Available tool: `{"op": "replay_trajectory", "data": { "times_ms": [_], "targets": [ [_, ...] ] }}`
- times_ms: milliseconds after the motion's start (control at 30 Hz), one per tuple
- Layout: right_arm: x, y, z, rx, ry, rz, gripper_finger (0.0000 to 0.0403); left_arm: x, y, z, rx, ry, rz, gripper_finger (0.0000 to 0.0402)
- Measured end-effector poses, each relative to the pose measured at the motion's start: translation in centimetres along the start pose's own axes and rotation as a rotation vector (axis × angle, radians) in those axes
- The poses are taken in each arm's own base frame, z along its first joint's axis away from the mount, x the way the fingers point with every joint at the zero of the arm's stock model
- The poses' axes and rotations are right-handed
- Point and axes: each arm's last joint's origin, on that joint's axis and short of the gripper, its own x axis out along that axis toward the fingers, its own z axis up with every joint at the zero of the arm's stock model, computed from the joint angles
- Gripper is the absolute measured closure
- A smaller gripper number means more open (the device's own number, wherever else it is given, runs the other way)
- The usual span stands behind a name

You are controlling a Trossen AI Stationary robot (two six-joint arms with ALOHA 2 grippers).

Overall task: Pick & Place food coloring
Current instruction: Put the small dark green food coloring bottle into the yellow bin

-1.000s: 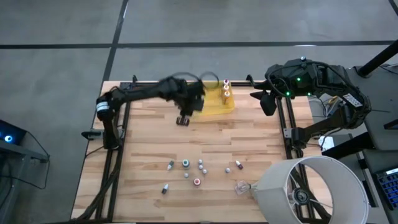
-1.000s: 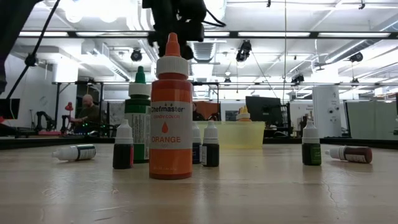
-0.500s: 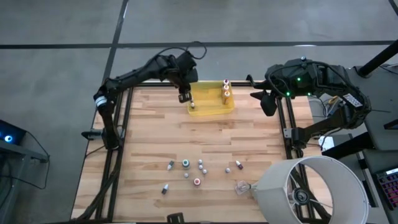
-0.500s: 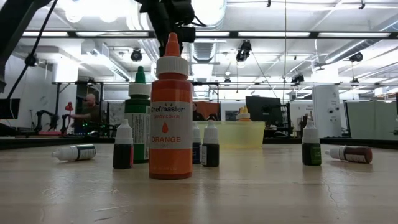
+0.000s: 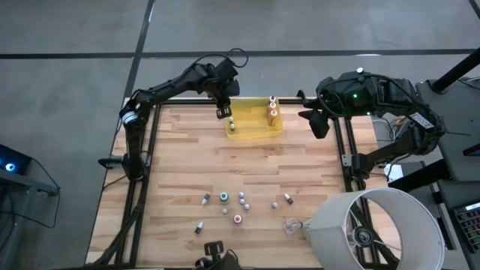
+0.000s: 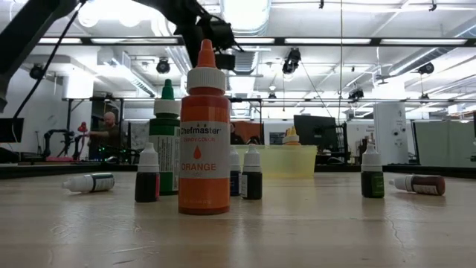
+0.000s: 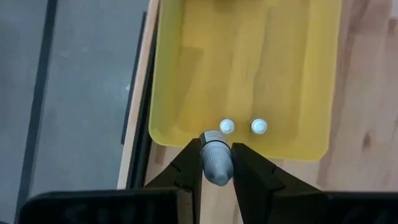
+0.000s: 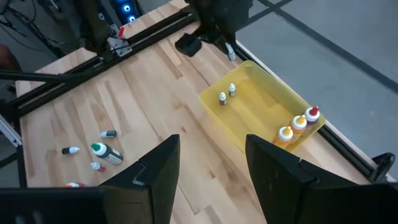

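Note:
A translucent yellow tray (image 5: 259,129) sits at the table's far edge. It holds two tiny white-capped bottles (image 7: 227,126) at its left end and three bigger bottles (image 5: 273,109) at its right end. My left gripper (image 5: 223,112) hangs over the tray's left rim, shut on a tiny grey food coloring bottle (image 7: 214,163). Several more food coloring bottles (image 5: 225,199) stand or lie in the near middle of the table; in the low view a large orange one (image 6: 204,134) is nearest. My right gripper (image 8: 211,168) waits part open, high over the table's far right part. My left gripper pinches the tiny bottle's grey body (image 7: 216,174) between its two fingers. The bottle lies along the fingers, and its cap end (image 7: 211,137) points back toward the wrist camera. The fingers slant steeply down over the tray's left end. The bottle is lifted clear of tray and table.
A large white lampshade (image 5: 375,225) fills the near right corner, with a clear crumpled plastic scrap (image 5: 291,223) beside it. Black frame rails (image 5: 142,165) run along the table's left and right sides. Bare wood lies between the tray and the loose bottles.
My left gripper has swung from the bare wood just near of the tray toward the table's far edge, up to the tray's left end. The wrist has rolled a little. It has kept the tiny bottle held throughout.

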Motion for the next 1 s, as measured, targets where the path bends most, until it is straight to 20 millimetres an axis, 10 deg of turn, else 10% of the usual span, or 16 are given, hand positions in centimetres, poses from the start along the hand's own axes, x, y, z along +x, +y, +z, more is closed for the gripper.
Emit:
{"op": "replay_trajectory", "data": {
  "times_ms": [1000],
  "targets": [
    [4.1,1.1,0.4,-0.024,0.106,-0.044,0.0229,9.2,3.1,0.1,0.026,0.137,-0.091,0.0353]
  ]
}}
